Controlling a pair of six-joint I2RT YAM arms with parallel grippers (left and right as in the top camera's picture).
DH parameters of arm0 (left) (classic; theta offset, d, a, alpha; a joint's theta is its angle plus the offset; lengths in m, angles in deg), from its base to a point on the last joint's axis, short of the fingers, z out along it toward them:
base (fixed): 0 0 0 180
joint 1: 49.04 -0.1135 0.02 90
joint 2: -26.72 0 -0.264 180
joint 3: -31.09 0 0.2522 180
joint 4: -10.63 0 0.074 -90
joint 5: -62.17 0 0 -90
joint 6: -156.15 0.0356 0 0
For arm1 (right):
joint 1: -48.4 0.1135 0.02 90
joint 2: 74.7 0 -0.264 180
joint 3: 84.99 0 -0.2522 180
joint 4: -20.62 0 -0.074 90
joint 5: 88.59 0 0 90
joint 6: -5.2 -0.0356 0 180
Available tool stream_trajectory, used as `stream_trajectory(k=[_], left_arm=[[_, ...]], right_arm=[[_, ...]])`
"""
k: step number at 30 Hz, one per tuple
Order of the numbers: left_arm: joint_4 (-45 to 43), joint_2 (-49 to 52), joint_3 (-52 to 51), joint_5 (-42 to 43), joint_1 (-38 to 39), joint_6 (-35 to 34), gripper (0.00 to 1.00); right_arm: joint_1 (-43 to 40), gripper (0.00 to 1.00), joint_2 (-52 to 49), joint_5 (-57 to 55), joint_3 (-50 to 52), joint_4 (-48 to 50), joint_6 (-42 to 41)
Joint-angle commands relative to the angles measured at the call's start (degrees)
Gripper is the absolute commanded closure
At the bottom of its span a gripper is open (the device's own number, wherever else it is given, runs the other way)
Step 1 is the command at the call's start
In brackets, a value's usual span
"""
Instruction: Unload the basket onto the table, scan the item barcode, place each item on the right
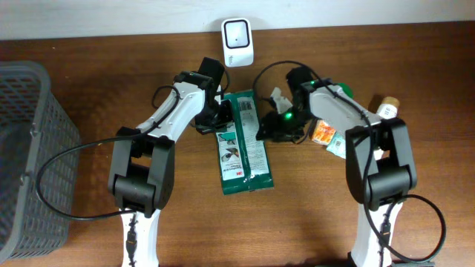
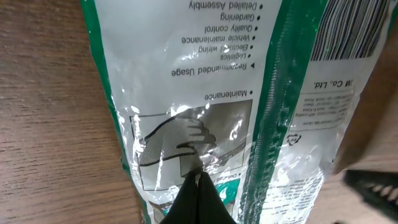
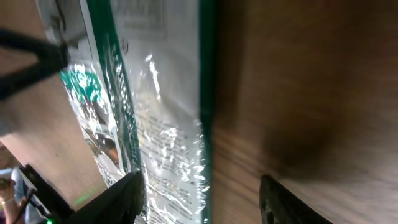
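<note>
A long, flat green-and-white plastic packet [image 1: 243, 144] lay on the brown wooden desk [image 1: 82, 237], in the middle and closer to the far edge, its length running from far to near. Printed text and a drawing of a gloved hand showed on its glossy upper face, and in the left wrist view part of a black barcode [image 2: 348, 25] showed at one corner.

The left gripper [image 1: 220, 119] sat at the packet's left edge, near its far end. In the left wrist view its black fingers [image 2: 196, 196] were pressed together into a single point on the crinkled film; whether any film was pinched between them could not be told.

The right gripper [image 1: 272, 127] sat at the packet's right edge, opposite the left one. In the right wrist view its two fingers stood apart, with the packet's green edge [image 3: 205, 124] running between them.

A small white upright scanner [image 1: 237, 42] stood at the far edge, just beyond the packet. A small orange box [image 1: 322, 132], a green object [image 1: 343, 90] and a pale bottle with a brown cap [image 1: 386, 108] lay to the right, partly hidden behind the right arm. A grey mesh basket [image 1: 30, 148] filled the left edge.
</note>
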Motion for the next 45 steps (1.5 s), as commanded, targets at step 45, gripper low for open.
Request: stream_trajectory(k=[45], left_arm=[[-4.3, -0.7, -11.1, 0.9, -1.6, 3.9, 1.00]], right_arm=[[2.3, 0.67, 1.6, 16.5, 10.9, 19.8, -6.7]])
